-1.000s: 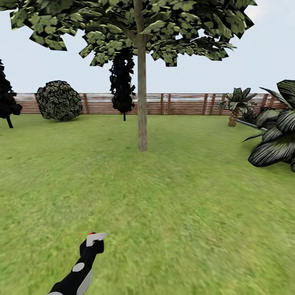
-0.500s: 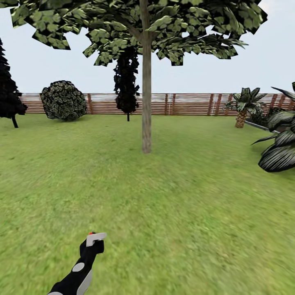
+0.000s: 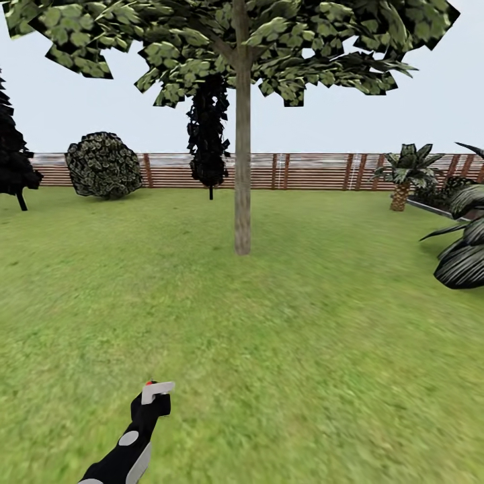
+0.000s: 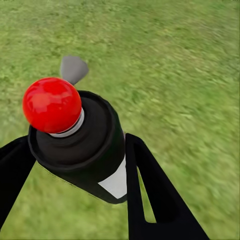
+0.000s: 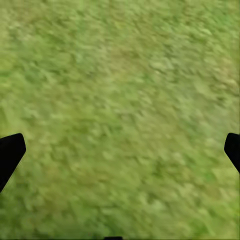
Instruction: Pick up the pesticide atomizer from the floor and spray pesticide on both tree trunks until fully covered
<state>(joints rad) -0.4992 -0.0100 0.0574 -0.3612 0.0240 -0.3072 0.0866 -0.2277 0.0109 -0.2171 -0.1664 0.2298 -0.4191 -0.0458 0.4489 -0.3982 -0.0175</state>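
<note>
My left gripper [image 3: 153,402] is low in the head view, shut on the pesticide atomizer [image 3: 157,390], whose pale spray head and red spot stick out above the fingers. In the left wrist view the dark bottle [image 4: 90,150] with a white label and a red knob sits between the two black fingers [image 4: 150,200], over grass. One tree stands ahead on the lawn, with its grey-brown trunk [image 3: 242,175] bare below a wide leafy canopy [image 3: 228,47]. Several metres of grass lie between gripper and trunk. My right gripper [image 5: 120,150] is open above grass.
A brown slat fence [image 3: 309,171] closes the lawn at the back. A round bush [image 3: 104,165] and a dark narrow tree [image 3: 208,134] stand before it. Another dark tree [image 3: 10,161] is at far left; a palm [image 3: 407,175] and a big-leafed plant [image 3: 464,255] at right.
The whole picture has shifted: the camera moved and turned slightly, so the tree sits a little further right and the right-hand plants slide toward the edge. The left arm holds the atomizer unchanged.
</note>
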